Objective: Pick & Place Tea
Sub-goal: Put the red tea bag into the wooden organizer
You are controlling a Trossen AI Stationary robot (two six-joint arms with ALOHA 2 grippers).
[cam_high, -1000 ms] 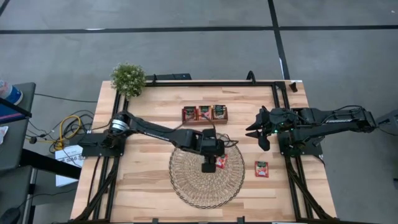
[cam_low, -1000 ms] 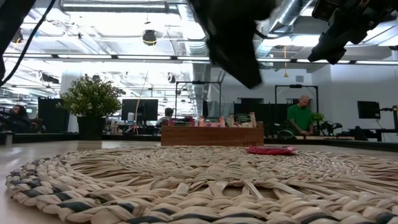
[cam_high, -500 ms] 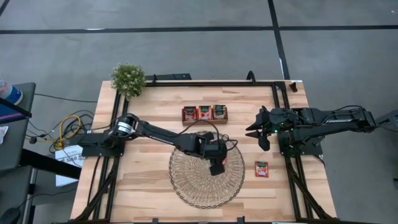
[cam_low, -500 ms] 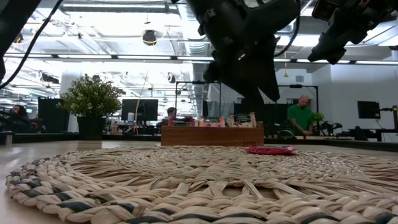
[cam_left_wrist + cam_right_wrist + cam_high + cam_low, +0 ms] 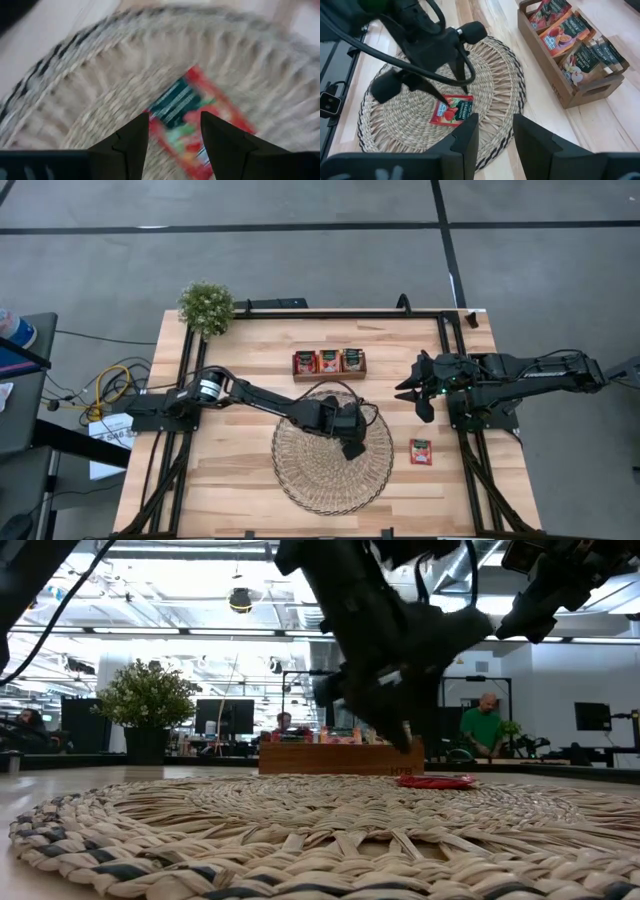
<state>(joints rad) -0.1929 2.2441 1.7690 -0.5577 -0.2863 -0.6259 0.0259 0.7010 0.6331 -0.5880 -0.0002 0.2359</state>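
Note:
A red tea sachet (image 5: 452, 111) with a green print lies flat on the round woven mat (image 5: 310, 480). My left gripper (image 5: 172, 135) hangs open just above it, slanting down, one finger over each side of the sachet (image 5: 192, 122). In the low view the fingertips (image 5: 400, 737) are clear of the mat. In the high view the left gripper (image 5: 353, 449) hides this sachet. A second red sachet (image 5: 420, 451) lies on the table right of the mat. My right gripper (image 5: 420, 395) waits open at the right edge, holding nothing.
A brown wooden tray (image 5: 328, 373) with three compartments stands behind the mat, with sachets (image 5: 560, 35) standing in it. A small potted plant (image 5: 206, 307) is at the far left corner. Black rails frame the table's left, far and right sides.
My left gripper has come down toward the mat and shifted a little toward the table's right edge. It has rolled about its own pointing line. It now stands over the sachet, which showed beside it in the high view before. The sachet has not moved.

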